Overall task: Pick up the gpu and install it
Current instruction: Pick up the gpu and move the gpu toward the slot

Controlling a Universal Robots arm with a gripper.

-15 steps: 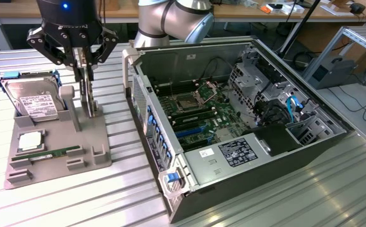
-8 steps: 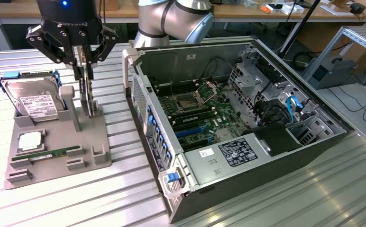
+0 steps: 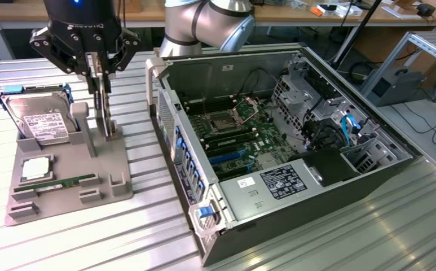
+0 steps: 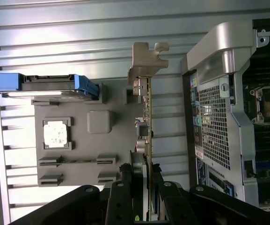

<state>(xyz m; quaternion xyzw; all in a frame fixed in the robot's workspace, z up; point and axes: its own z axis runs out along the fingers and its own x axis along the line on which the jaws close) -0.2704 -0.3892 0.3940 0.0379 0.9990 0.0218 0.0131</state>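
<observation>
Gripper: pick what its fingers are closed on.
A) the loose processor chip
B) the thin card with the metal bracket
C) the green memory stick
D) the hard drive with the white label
B: the gripper clamps the gpu, which hangs edge-on from it, while the hard drive and the memory stick sit in the grey holder.
</observation>
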